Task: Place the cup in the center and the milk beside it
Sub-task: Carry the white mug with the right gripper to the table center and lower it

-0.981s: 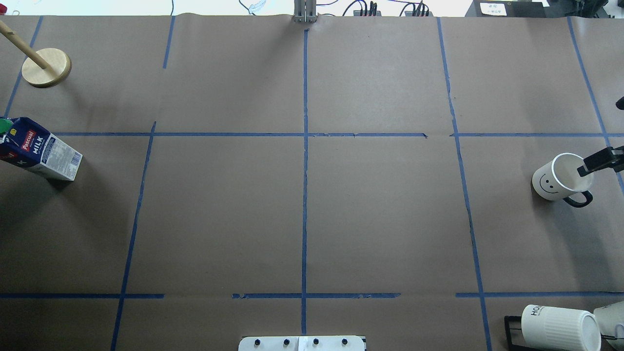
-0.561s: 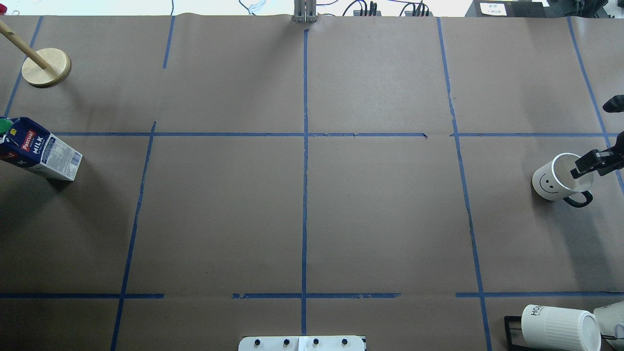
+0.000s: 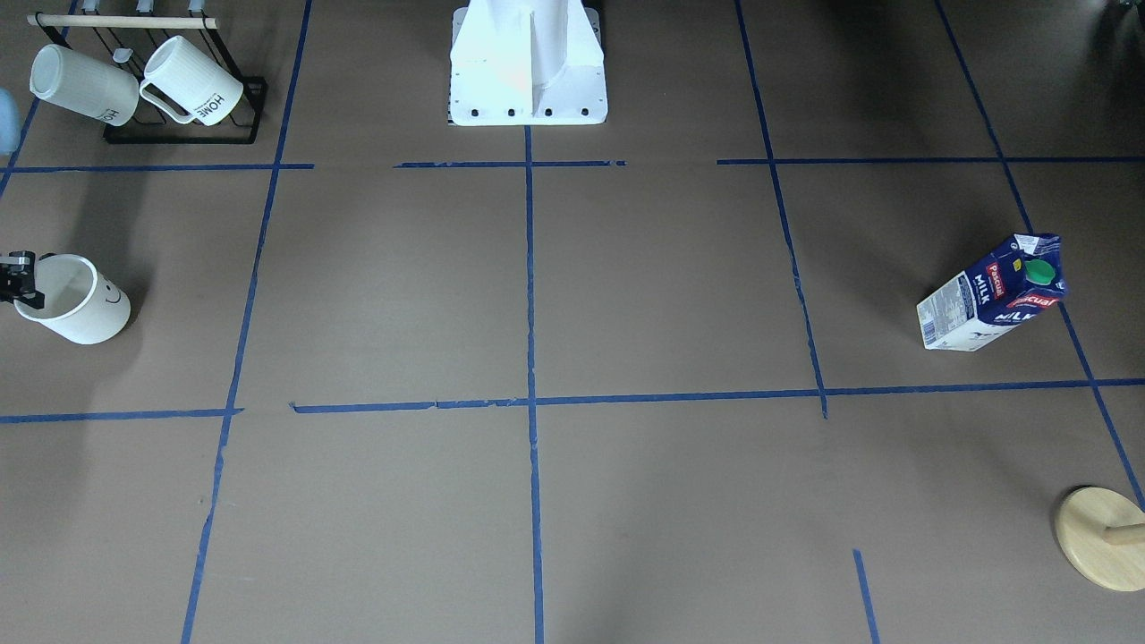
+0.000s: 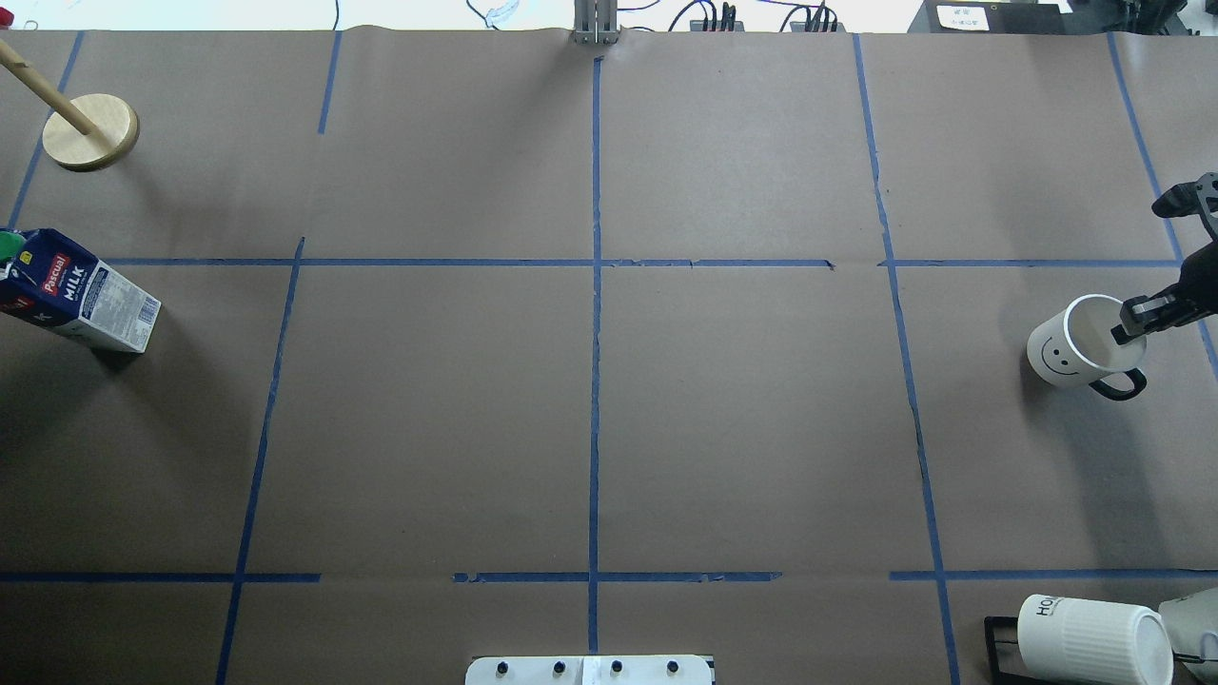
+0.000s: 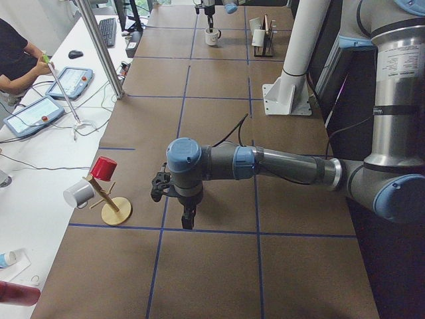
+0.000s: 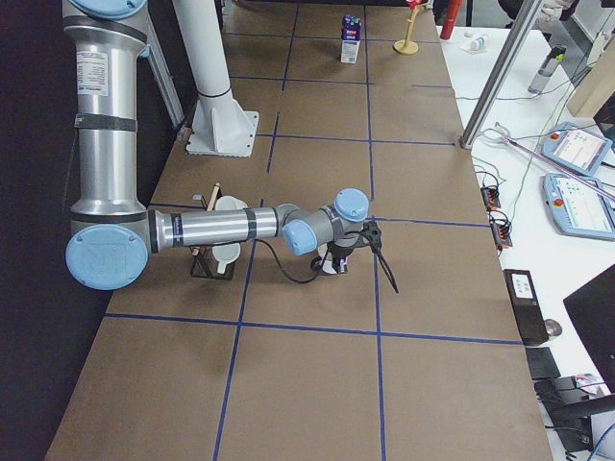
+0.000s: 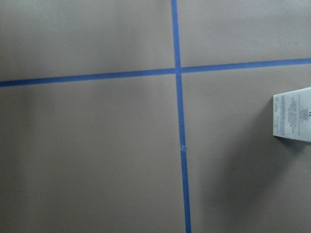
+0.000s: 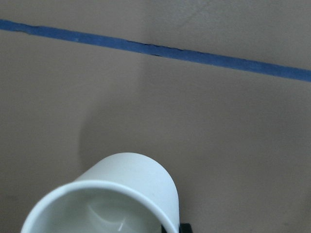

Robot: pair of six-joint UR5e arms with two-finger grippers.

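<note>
The cup (image 4: 1061, 352), white with a smiley face, stands at the table's right side, also in the front view (image 3: 85, 313) and filling the bottom of the right wrist view (image 8: 131, 189). My right gripper (image 4: 1132, 319) sits on its right rim, one finger inside, and looks shut on the wall; its tip shows at the front view's edge (image 3: 18, 277). The milk (image 4: 86, 300) stands upright at the far left, also in the front view (image 3: 988, 300). The center (image 4: 595, 419) is bare brown paper. My left gripper (image 5: 188, 218) hovers near the milk; I cannot tell its state.
A black rack with ribbed HOME mugs (image 4: 1090, 637) stands at the near right corner. A round wooden stand (image 4: 90, 131) sits at the far left. The white robot base (image 3: 528, 63) is at the table's near edge.
My right gripper has moved left across the cup's rim. In the latest frame the cup has shifted slightly left and away with it. The milk has not moved.
</note>
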